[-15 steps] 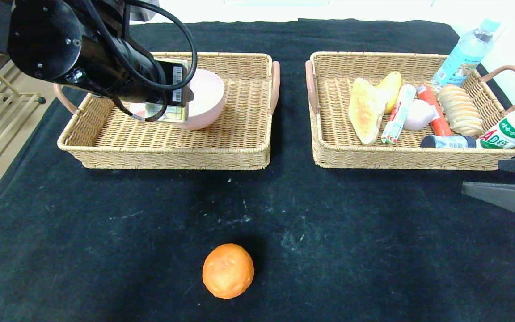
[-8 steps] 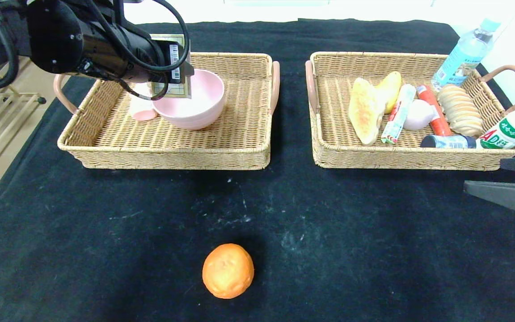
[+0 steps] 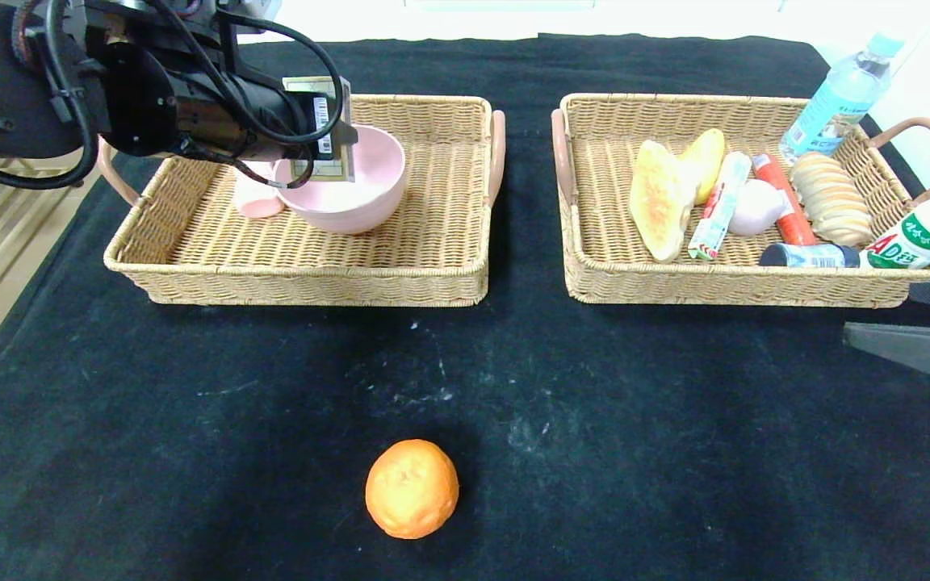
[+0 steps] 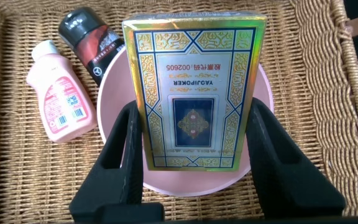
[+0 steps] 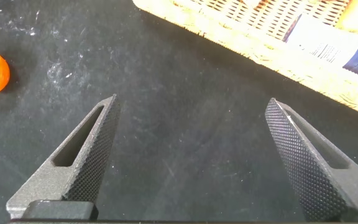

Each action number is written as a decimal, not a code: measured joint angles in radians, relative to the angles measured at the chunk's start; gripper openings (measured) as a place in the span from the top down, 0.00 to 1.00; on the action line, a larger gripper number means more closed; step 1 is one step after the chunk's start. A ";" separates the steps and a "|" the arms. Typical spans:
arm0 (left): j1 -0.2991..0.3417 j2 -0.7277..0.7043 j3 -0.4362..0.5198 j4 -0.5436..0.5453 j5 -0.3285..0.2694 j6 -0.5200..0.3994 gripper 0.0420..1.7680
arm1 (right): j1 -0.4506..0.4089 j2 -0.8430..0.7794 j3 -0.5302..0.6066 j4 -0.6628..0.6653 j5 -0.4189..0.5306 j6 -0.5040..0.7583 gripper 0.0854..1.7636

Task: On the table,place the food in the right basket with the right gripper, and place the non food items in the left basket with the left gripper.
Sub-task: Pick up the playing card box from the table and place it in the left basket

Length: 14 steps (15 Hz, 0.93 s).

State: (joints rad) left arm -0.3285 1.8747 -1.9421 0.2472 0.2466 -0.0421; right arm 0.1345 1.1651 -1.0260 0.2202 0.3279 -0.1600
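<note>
The left hand is clamped on a gold-patterned box of playing cards with a dark blue panel, one finger on each long edge. The box's long axis stands roughly upright, across the way the fingers point. Directly beneath the box sits a round pink bowl inside the woven wicker left basket. The drop therefore turns on one relation: the box hangs over the bowl's hollow rather than over bare weave, so on release it would likely land in the bowl or tip against its rim.

The left wrist view shows what the head view hides: beside the bowl, out past the hand to one side, lie a small pink plastic bottle and a black cap-topped container, both on the basket floor. The head view instead shows height: the box is held clear above the bowl, near the basket's far side.

The right hand hangs with its fingers spread wide and empty, well above the black cloth of the desk, just in front of the woven wicker right basket. The round orange fruit lies on the cloth well off to that hand's inner side. It is the only item left outside the baskets, and the right hand is the nearer one.
</note>
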 joint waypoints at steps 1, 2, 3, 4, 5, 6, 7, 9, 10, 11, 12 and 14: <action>0.001 0.003 0.000 -0.001 -0.002 0.000 0.44 | 0.000 0.000 -0.001 -0.001 0.000 0.000 0.03; 0.001 0.007 0.001 -0.001 -0.005 0.000 0.44 | 0.000 -0.001 -0.001 0.000 0.000 0.000 0.03; 0.001 0.009 0.002 -0.001 -0.006 0.000 0.44 | 0.000 -0.001 -0.001 0.000 0.000 0.000 0.03; 0.002 0.010 0.002 -0.001 -0.006 0.000 0.44 | 0.000 -0.002 -0.001 -0.001 0.000 0.000 0.03; 0.002 0.011 0.002 -0.002 -0.006 -0.001 0.44 | 0.001 -0.002 -0.001 -0.001 0.000 0.000 0.03; 0.003 0.012 0.002 -0.001 -0.006 -0.003 0.44 | 0.000 -0.003 -0.001 0.000 0.000 0.000 0.03; 0.003 0.013 0.002 -0.002 -0.006 -0.005 0.44 | 0.000 -0.003 -0.001 0.000 0.001 0.000 0.03; 0.003 0.013 0.003 -0.002 -0.006 -0.004 0.43 | 0.000 -0.003 -0.001 -0.001 0.000 0.000 0.03; 0.003 0.012 0.003 -0.002 -0.006 -0.005 0.37 | 0.000 -0.003 -0.001 0.000 0.000 0.000 0.03; 0.003 0.012 0.003 -0.002 -0.006 -0.005 0.33 | 0.000 -0.003 -0.001 0.000 0.000 0.000 0.03; 0.003 0.012 0.001 -0.003 -0.006 -0.004 0.29 | 0.000 -0.003 -0.001 0.000 0.000 0.000 0.03; 0.003 0.012 0.000 -0.003 -0.005 -0.002 0.23 | 0.000 -0.003 0.000 0.000 0.000 0.000 0.03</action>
State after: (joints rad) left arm -0.3251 1.8864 -1.9421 0.2447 0.2415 -0.0443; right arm 0.1345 1.1617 -1.0262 0.2198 0.3281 -0.1600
